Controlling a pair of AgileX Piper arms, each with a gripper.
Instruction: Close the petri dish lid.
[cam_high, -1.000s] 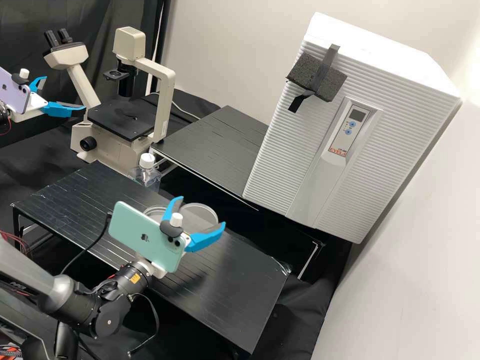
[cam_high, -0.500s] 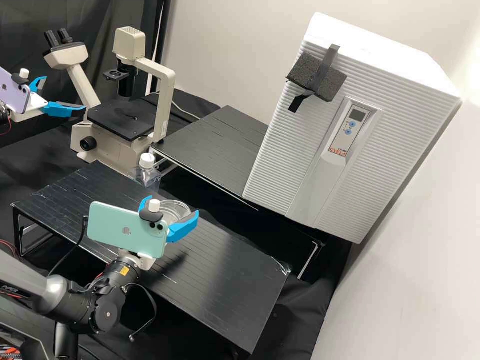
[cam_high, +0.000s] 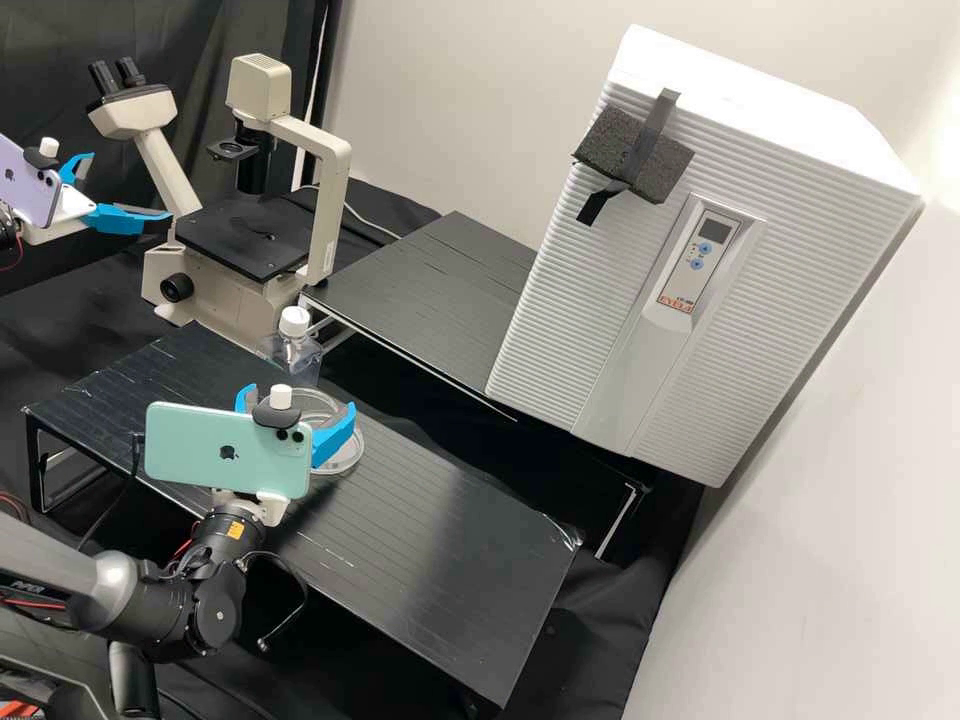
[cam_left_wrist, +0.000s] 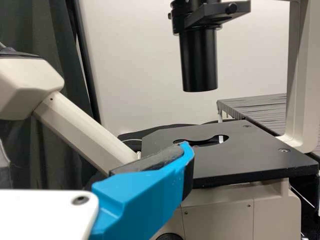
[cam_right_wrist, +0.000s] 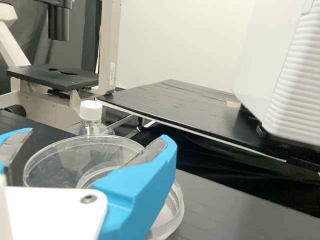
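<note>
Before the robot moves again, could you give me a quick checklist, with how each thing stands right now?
1. Lid between the fingers of the right hand: ok.
2. Grip firm enough not to slip: cannot tell.
3. Lid lined up with the dish: not ok, it sits off to one side and part of the dish shows past it.
4. Lid clear of the bottle: ok, the bottle stands farther back.
5. Left hand away from the dish: ok, it is by the microscope.

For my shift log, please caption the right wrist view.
Right tool holding the clear petri dish lid off-centre from its dish, white-capped bottle behind.
</note>
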